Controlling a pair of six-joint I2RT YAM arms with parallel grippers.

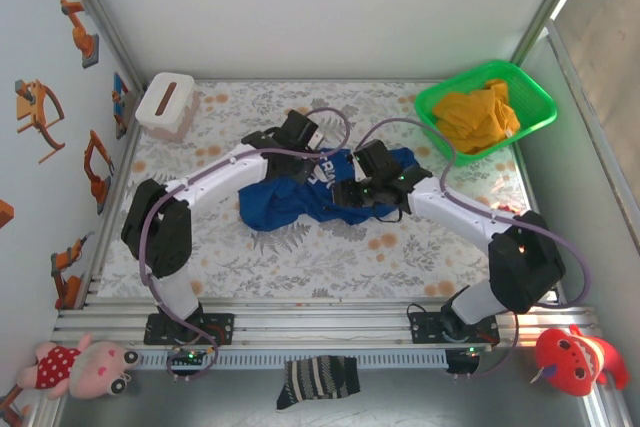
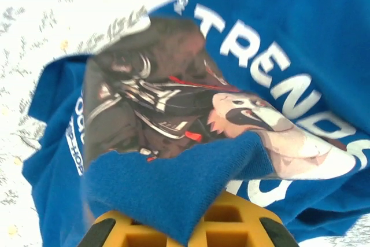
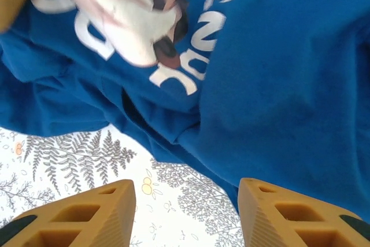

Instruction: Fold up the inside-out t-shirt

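Gripping a t-shirt (image 1: 285, 205), bunched mid-table (image 1: 240, 257), half hidden under both wrists.
Near edge: striped sock (image 1: 316, 383). Left gripper (image 2: 191, 232) pinched on a blue fold; right gripper (image 3: 188, 212) spread at the hem. Far corners: box (image 1: 166, 105) left, basket (image 1: 430, 112) right.

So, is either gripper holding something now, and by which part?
The left gripper is shut on the inside-out t-shirt, pinching a raised fold of blue cloth beside its print. The right gripper stands open at the shirt's edge, holding nothing.
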